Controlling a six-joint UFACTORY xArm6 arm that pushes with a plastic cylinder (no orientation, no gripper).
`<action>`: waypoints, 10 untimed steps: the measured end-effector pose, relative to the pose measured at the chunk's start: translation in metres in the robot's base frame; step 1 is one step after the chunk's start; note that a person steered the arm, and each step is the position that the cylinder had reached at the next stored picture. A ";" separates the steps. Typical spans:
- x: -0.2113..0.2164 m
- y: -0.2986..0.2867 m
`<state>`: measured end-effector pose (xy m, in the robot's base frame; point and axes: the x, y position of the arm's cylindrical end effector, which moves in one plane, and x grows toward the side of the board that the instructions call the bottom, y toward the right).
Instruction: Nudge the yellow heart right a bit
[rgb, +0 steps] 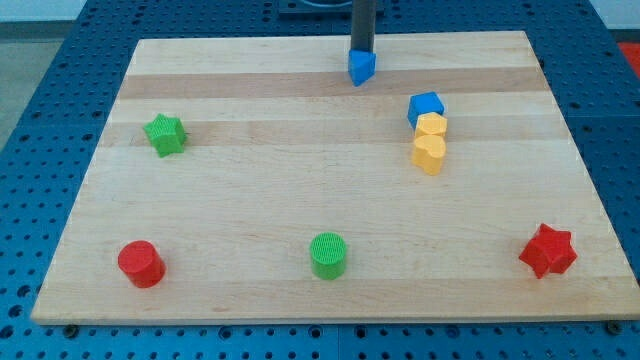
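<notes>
Approach step, by my reading: my tip (361, 50) sits at the view's top, touching or just behind a small blue block (362, 67), shape hard to make out, well apart from the target. No pincer on this rig, just the rod, so nothing's held.

Yellow heart (429, 154) lies right of centre on the bench (250, 200), bottom of a tight stack of 3: blue cube (426, 106) at top, yellow round-ish block (432, 125) in the middle, touching the heart.

Next move, imo: bring the tip round to the heart's left side w/o clipping the other 2, then a short push toward the view's right.
</notes>
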<state>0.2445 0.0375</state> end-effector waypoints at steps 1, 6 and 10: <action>0.014 -0.013; 0.039 -0.039; 0.055 0.047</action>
<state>0.2991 0.0843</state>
